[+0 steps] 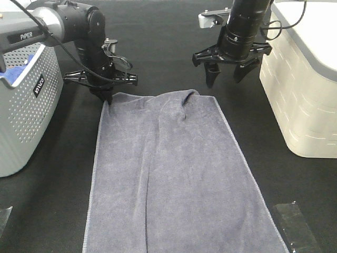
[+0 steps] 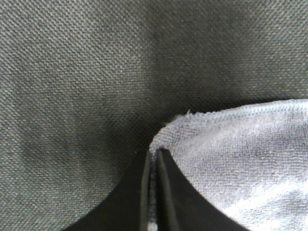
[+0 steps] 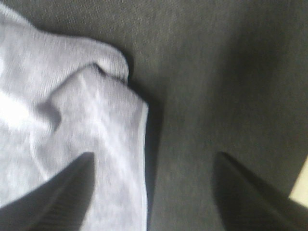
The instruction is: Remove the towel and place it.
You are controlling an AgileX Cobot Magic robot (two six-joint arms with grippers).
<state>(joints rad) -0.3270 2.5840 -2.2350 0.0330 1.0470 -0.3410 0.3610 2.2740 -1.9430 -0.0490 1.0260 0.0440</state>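
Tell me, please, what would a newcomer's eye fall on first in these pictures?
The large slate-grey towel dominates, spread down the middle of the black table. The left gripper is shut on its far left corner, and the right gripper hangs open by the far right corner. A perforated grey basket stands at the left edge and a cream bin at the right.

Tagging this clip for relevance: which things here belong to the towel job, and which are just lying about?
In the job:
towel, spread out
left hand, shut on one far corner of it
right hand, open, near the other far corner

Lying about:
grey perforated basket
blue cloth inside that basket
cream bin
clear tape strip
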